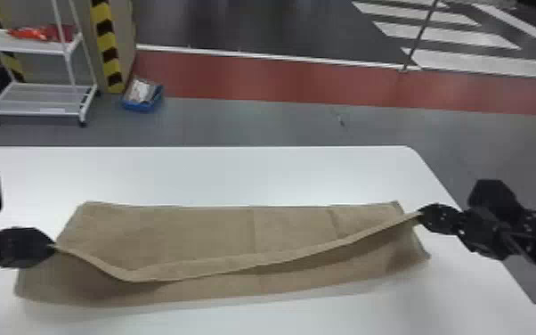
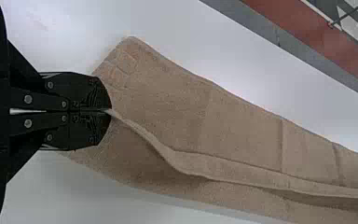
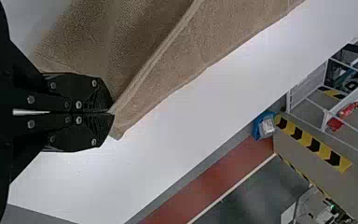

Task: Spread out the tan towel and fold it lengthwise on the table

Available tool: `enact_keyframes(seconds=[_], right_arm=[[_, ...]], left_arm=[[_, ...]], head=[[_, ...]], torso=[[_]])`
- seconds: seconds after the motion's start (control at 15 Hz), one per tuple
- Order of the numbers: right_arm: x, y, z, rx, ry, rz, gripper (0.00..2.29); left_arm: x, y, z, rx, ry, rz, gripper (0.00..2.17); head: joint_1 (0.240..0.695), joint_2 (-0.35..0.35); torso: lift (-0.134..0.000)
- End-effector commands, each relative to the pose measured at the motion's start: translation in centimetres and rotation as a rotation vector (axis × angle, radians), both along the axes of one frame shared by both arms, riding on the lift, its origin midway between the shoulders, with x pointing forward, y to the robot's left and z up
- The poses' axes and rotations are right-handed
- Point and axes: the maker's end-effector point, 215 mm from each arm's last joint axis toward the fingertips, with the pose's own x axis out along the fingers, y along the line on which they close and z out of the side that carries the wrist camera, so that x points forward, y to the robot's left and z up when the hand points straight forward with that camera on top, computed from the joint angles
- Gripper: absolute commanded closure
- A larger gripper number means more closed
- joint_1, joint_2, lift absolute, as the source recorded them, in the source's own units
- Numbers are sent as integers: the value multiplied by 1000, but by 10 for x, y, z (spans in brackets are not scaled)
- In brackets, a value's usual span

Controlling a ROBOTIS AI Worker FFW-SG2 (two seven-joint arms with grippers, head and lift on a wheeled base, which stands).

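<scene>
The tan towel [image 1: 200,231] lies lengthwise across the white table, its near edge raised and bent over toward the far part. My left gripper [image 1: 53,247] is shut on that edge at the towel's left end, and my right gripper [image 1: 419,214] is shut on it at the right end, both above the tabletop. Between them the edge sags, lowest left of the middle. In the left wrist view, the left gripper [image 2: 108,112] pinches the towel [image 2: 242,130]. The right wrist view has the right gripper [image 3: 112,113] pinching a corner of the towel [image 3: 168,70].
The white table [image 1: 245,173] extends beyond the towel on its far side and toward me on its near side. Past the table, on the floor, stand a white wheeled cart [image 1: 40,100] and a blue bin [image 1: 140,106], with a striped post [image 1: 107,49] between them.
</scene>
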Motion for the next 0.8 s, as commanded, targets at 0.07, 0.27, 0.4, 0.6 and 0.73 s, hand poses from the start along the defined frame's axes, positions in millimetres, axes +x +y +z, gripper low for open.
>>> enact_keyframes(seconds=[0.07,0.27,0.4,0.6,0.73], right_arm=[[22,-6,5,-7,15,-12,1305],[33,-10,0,-21,54,-17,1305],[43,-9,-4,-30,69,-19,1305],[59,-7,-4,-5,78,-28,1305],[67,0,1,47,95,-27,1305]], left_arm=[[33,-6,3,9,13,-13,2007],[52,6,2,27,31,0,2003],[56,13,-11,41,67,12,2003],[67,21,-16,46,91,19,2003],[75,23,-10,42,82,22,2003]], head=[[695,-196],[695,-193],[695,-186],[695,-171],[695,-156]], torso=[[-124],[-124],[-124],[-124],[-124]])
